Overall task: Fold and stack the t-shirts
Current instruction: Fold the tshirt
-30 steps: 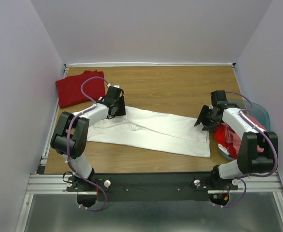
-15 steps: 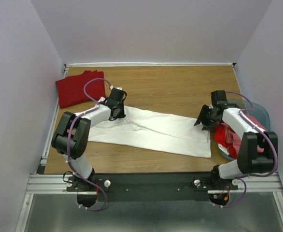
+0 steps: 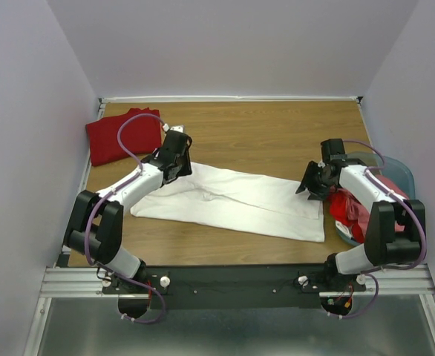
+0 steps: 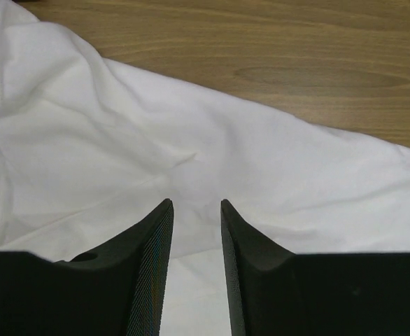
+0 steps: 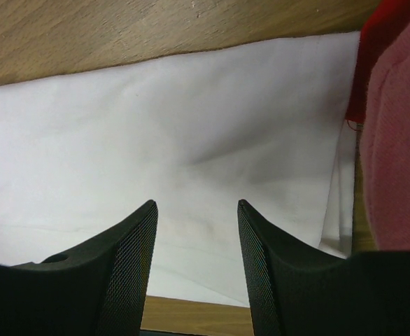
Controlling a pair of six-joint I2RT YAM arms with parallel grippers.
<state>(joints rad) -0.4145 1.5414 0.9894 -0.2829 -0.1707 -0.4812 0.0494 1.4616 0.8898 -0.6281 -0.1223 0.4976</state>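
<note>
Tabletop (image 3: 262, 133): left gripper (image 4: 194, 204) farther out, narrower

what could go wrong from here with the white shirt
1. The right gripper hangs over the white shirt's end right beside the red and pink shirts; a grab there may snag them too.
2. The left gripper is over wrinkled, layered cloth; a pinch may catch only the top layer and undo the fold.

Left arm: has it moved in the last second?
Yes. The left arm has swung its elbow toward the table's near-left edge, away from the dark red shirt; its fingers stay over the white shirt.
</note>
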